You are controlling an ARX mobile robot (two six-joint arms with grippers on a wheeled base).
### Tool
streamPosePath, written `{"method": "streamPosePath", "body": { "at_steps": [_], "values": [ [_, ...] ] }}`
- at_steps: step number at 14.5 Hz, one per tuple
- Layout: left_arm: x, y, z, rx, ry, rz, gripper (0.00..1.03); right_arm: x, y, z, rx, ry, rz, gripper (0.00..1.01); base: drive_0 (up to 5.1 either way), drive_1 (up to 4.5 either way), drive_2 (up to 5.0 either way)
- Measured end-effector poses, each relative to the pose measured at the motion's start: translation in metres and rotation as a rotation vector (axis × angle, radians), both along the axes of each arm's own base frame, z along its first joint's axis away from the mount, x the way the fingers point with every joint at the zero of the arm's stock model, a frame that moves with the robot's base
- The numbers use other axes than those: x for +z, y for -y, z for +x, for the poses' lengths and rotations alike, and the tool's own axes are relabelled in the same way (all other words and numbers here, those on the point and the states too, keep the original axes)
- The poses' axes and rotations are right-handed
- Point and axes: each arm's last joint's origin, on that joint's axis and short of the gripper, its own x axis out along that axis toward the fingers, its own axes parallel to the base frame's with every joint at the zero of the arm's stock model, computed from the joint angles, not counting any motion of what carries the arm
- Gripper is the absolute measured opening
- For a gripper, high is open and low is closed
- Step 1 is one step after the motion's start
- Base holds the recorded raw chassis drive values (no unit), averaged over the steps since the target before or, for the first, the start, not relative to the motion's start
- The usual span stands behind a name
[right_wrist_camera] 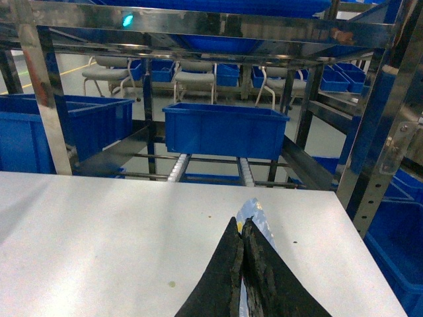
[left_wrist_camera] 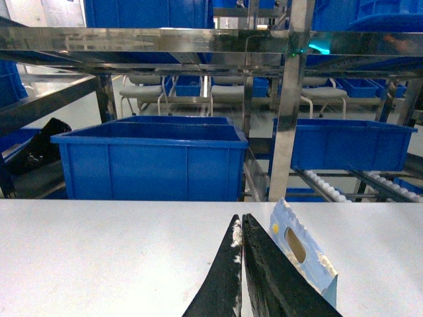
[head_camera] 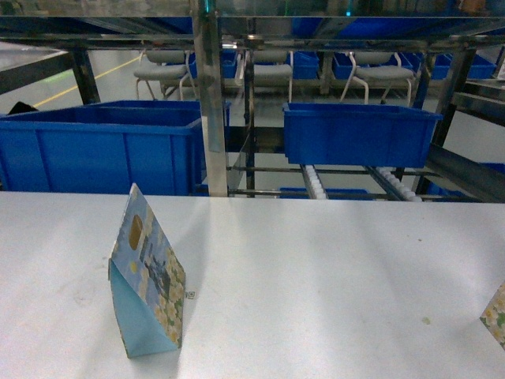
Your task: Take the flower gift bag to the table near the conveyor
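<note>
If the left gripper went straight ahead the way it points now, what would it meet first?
Probably nothing at once. The left gripper, fingers together, points across bare table towards the conveyor's steel upright and a blue bin. The flower gift bag stands just right of that line; depth is unclear, so a graze cannot be ruled out.

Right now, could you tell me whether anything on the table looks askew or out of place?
Nothing is spilled or visibly damaged. The gift bag stands upright on the table. A second bag is cut off at the right edge, so its state is unclear.
</note>
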Motion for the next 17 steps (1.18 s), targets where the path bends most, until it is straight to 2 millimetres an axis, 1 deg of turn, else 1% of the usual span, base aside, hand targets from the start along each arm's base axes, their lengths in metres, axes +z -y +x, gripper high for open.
{"method": "streamPosePath", "body": {
  "at_steps": [9,10,11,12,15,16,17],
  "values": [
    [-0.001,0.000,-0.011,0.000,0.001,0.000,0.02,0.000,0.000,0.000,0.000,0.000,0.000,0.02,0.0,0.00,0.0],
    [-0.007,0.000,-0.018,-0.001,-0.059,0.000,0.02,0.000,0.000,0.000,0.000,0.000,0.000,0.02,0.0,0.00,0.0],
    [-0.002,0.000,-0.021,0.000,0.005,0.000,0.02,0.000,0.000,0.000,0.000,0.000,0.000,0.02,0.0,0.00,0.0],
    [-0.005,0.000,-0.021,0.000,-0.023,0.000,0.02,0.000,0.000,0.000,0.001,0.001,0.000,0.02,0.0,0.00,0.0],
    [-0.004,0.000,-0.021,0.000,-0.016,0.000,0.02,0.000,0.000,0.000,0.000,0.000,0.000,0.02,0.0,0.00,0.0],
    [-0.004,0.000,-0.021,0.000,-0.016,0.000,0.25,0.000,0.000,0.000,0.000,0.000,0.000,0.16,0.0,0.00,0.0],
    [-0.004,0.000,-0.021,0.000,-0.016,0.000,0.50,0.000,0.000,0.000,0.000,0.000,0.000,0.41,0.0,0.00,0.0]
  ]
}}
